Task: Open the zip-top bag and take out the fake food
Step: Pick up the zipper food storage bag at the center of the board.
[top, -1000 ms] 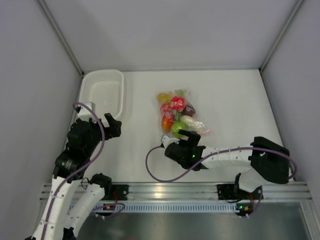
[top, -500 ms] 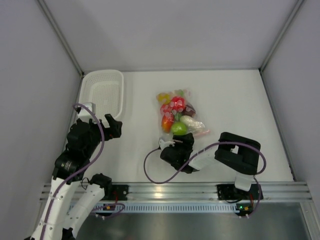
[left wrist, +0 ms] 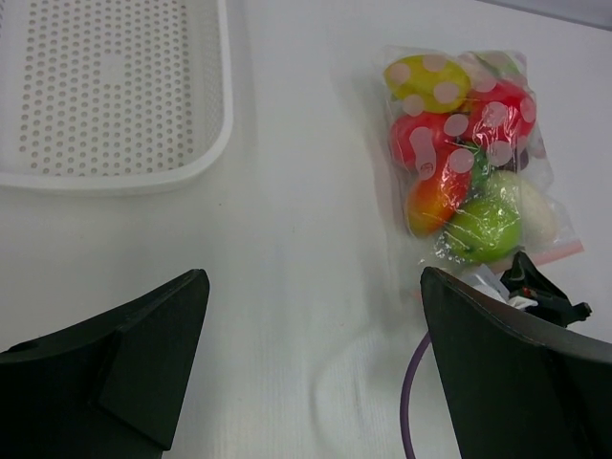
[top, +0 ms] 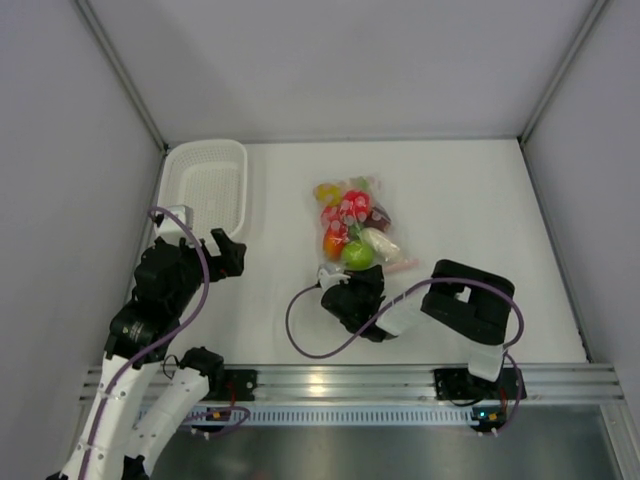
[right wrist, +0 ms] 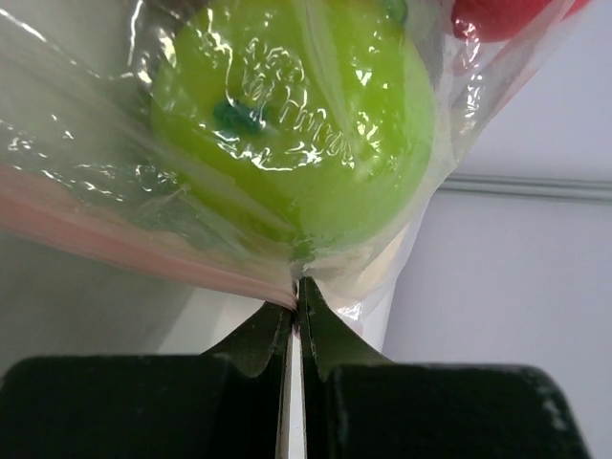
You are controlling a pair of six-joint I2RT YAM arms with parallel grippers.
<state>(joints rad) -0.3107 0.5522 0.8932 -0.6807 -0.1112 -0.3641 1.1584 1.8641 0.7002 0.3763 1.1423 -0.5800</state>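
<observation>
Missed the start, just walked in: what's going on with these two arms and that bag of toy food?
The right gripper is pinched shut on the pink zip edge of the zip-top bag, right beside a green fruit. The bag lies on the table with the fake food inside; none is out yet. The left gripper hangs open and holds nothing, off to the side near the white basket.

Room to pass over bare counter (top: 285, 200) between white basket (top: 205, 190) and zip-top bag (top: 355, 225), and right of bag out to side wall (top: 590, 120). Blocked at bag's near edge by right tool (right wrist: 298, 292), pinched on the zip strip (right wrist: 115, 239). Crowded at basket's near corner by left tool (left wrist: 313, 277), jaws spread.
</observation>
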